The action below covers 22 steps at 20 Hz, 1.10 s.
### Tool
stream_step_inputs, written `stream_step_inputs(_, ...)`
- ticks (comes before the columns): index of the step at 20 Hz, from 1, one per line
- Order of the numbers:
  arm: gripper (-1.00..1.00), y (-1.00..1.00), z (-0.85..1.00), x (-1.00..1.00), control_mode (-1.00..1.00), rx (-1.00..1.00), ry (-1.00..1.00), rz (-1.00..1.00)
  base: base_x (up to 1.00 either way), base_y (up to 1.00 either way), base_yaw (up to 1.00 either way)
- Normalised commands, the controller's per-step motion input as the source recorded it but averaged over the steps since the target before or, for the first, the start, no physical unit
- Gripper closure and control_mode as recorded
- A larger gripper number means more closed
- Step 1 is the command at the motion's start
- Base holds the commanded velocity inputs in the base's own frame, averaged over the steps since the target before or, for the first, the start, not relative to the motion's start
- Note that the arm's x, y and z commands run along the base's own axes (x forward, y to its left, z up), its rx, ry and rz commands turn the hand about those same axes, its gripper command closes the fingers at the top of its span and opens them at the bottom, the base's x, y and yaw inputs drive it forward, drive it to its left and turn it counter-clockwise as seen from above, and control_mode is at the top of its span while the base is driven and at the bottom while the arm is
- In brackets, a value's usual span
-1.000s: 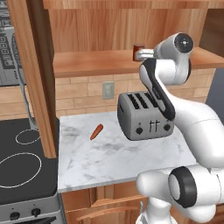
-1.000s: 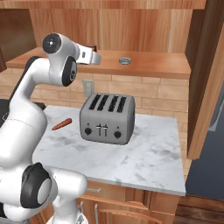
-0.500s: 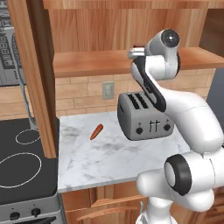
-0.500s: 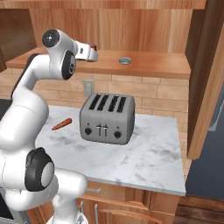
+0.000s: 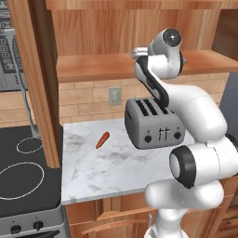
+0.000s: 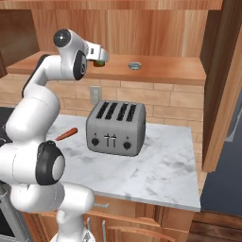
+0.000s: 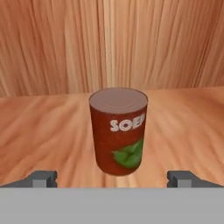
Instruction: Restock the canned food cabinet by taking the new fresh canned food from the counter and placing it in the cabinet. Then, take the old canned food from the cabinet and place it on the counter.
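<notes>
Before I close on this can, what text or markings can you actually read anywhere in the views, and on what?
"SOEP": white letters on the old canned food, above a green leaf picture.
Toaster: small marks and knobs on its front, too small to read.
Stove: white rings and knobs, no readable text.
Flat tin on the shelf: nothing legible.

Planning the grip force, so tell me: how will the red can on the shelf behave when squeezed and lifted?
The old canned food looks rigid, so it should take a firm squeeze. Its smooth round wall may slip. Upright and taller than wide, it could tip if one finger nudges it first.
</notes>
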Motion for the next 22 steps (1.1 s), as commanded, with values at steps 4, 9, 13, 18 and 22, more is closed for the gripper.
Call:
stream_step_inputs(4, -1.00, -0.02, 0.00, 0.43, -1.00, 0.00, 0.00, 0.00, 0.00, 0.00, 0.00)
stream_step_inputs(9, -1.00, -0.03, 0.00, 0.30, -1.00, 0.00, 0.00, 0.00, 0.00, 0.00, 0.00)
stream_step_inputs(13, -1.00, -0.09, 0.00, 0.20, -1.00, 0.00, 0.00, 0.00, 0.00, 0.00, 0.00)
stream_step_inputs(18, -1.00, -0.10, 0.00, 0.15, -1.00, 0.00, 0.00, 0.00, 0.00, 0.00, 0.00)
stream_step_inputs(22, 1.00, -0.01, 0.00, 0.10, -1.00, 0.00, 0.00, 0.00, 0.00, 0.00, 0.00)
